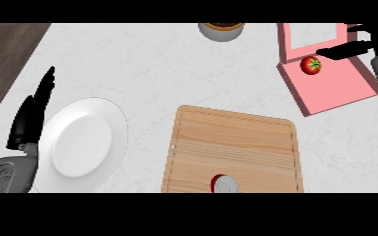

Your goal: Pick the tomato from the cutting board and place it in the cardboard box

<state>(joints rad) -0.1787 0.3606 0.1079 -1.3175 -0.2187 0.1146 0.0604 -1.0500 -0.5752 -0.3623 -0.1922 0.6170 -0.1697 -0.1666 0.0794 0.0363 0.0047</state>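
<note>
The tomato (311,65) lies in the pink box (336,92) at two o'clock, the right hand (348,50) released just beside it. The left hand (29,122) rests open at nine o'clock.

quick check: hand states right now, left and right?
Left hand: open, fingers straight, holding nothing, beside the plate.
Right hand: looks open, mostly out of view; tomato lies in the box at its fingertip.

Counter (148,65) holds plate (85,142), cutting board (236,145), box (332,92), bowl (221,31)
</note>
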